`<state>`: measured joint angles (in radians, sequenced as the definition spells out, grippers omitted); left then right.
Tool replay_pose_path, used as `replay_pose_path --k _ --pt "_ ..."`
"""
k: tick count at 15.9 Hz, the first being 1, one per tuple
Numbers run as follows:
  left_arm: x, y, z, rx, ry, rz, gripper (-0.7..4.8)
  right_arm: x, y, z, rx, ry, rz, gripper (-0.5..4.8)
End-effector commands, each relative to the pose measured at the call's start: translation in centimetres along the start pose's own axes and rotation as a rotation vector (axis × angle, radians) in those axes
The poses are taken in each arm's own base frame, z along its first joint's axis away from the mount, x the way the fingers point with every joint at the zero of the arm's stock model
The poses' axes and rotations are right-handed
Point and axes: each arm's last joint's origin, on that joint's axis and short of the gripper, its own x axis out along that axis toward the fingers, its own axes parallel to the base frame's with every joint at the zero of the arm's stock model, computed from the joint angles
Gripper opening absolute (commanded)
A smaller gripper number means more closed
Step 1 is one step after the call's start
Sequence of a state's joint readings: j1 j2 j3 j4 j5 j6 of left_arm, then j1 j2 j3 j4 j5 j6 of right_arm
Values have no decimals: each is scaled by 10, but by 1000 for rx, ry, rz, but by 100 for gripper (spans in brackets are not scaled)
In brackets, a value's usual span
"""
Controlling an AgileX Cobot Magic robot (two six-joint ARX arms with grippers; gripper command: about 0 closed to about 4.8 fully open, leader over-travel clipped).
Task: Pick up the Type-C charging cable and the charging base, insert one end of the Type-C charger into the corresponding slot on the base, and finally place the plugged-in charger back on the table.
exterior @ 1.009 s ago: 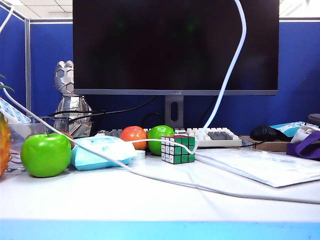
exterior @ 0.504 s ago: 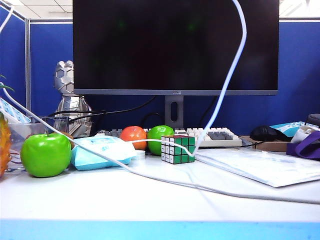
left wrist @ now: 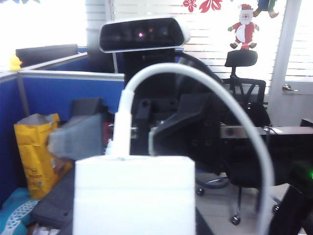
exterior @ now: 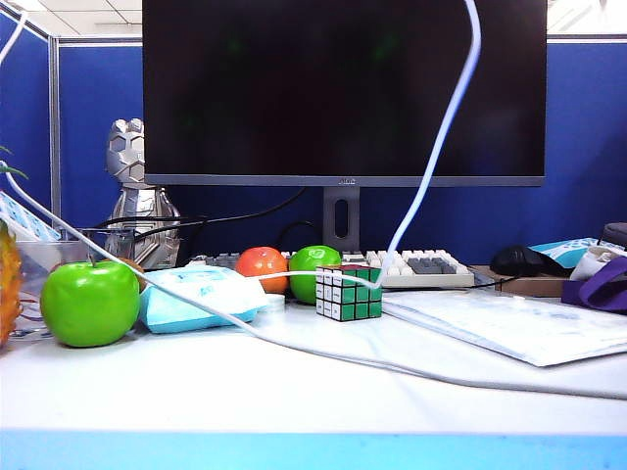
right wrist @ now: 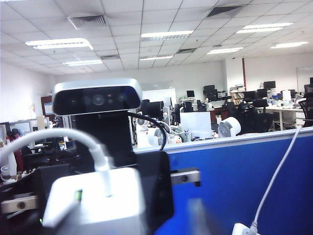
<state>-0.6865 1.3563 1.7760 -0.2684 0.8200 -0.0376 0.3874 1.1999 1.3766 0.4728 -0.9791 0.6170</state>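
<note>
The charging base [left wrist: 132,196], a white block, fills the near part of the left wrist view. It is up in the air with my left gripper shut on it, jaws hidden beneath it. The Type-C charging cable [left wrist: 244,122] is plugged into its top face and arcs away. In the right wrist view the same base [right wrist: 98,205] and plug [right wrist: 101,164] sit close ahead. My right gripper [right wrist: 129,220] is open, its blurred fingers [right wrist: 198,215] standing wide on either side. In the exterior view only the cable [exterior: 441,137] hangs down over the table [exterior: 294,401]; both grippers are out of frame.
A Rubik's cube [exterior: 348,292], green apple [exterior: 90,304], wet-wipes pack [exterior: 201,297], keyboard [exterior: 421,266] and plastic folder [exterior: 509,328] lie before the monitor [exterior: 343,88]. A greyish-white cord [exterior: 294,345] runs across the table. Each wrist view faces the other arm's camera [left wrist: 144,34].
In the exterior view the hanging cable has drawn straighter. Its lower bend has lifted from the front of the Rubik's cube toward the keyboard.
</note>
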Motion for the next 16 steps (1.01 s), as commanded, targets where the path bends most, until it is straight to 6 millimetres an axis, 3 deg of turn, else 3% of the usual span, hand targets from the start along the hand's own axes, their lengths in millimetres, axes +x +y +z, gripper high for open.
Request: replay_pose_path --k 1,4,6,16 --pt "-3 -6 17 99 -92 -4 -6 -5 0 0 2 29 0 264" --pt "-3 -5 15 86 -82 -4 -6 -8 6 7 -48 2 8 261" --pt "-3 -5 12 65 -55 -3 -6 -8 8 11 -66 -25 16 229" --pt "-2 -6 1 12 32 -71 -6 -9 17 19 -77 -81 25 230"
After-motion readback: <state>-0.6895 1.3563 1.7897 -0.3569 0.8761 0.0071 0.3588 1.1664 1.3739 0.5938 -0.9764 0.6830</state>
